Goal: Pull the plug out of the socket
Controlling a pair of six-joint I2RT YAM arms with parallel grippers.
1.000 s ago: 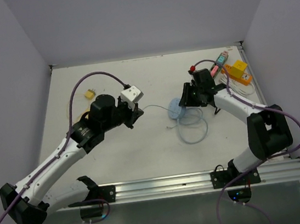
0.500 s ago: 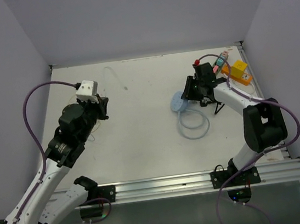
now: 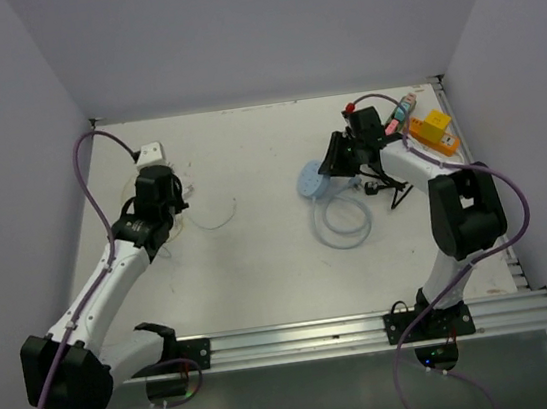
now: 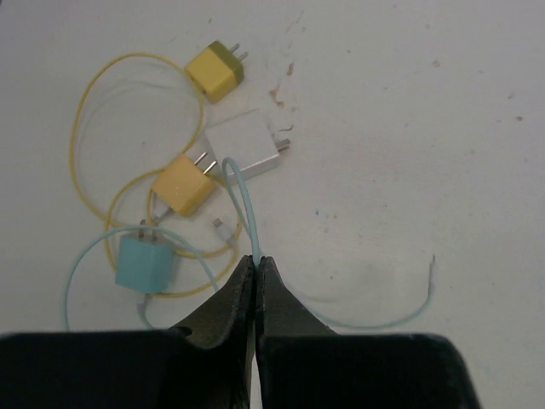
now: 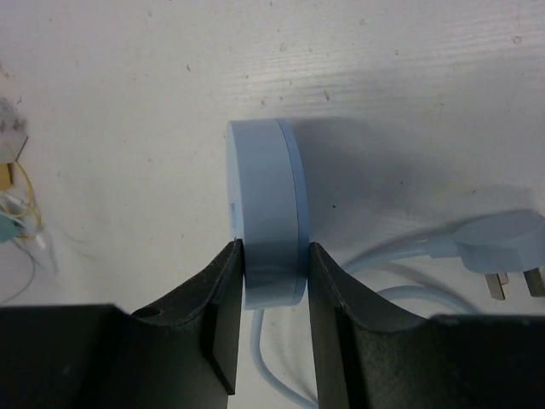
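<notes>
My right gripper [image 3: 329,168] is shut on a round light-blue socket disc [image 5: 264,213], which stands on edge between its fingers [image 5: 230,281]. The disc also shows in the top view [image 3: 309,182]. Its own thick pale cable [image 3: 342,224] lies coiled beside it and ends in a grey-blue plug [image 5: 502,256] on the table. My left gripper [image 4: 255,260] is shut on a thin light-blue cable [image 4: 243,200], far left of the disc. The cable's free end [image 4: 430,268] lies loose on the table, apart from the disc. It also shows in the top view [image 3: 220,218].
Under my left gripper lie two yellow adapters [image 4: 217,71] [image 4: 183,183], a white adapter [image 4: 247,146], a light-blue adapter [image 4: 146,262] and yellow cord. Orange and yellow blocks [image 3: 433,131] and a pink-teal item [image 3: 402,107] sit back right. Walls enclose three sides.
My left arm has swung left and back with the thin cable, which has come away from the disc. My right gripper has shifted slightly back with the disc.
</notes>
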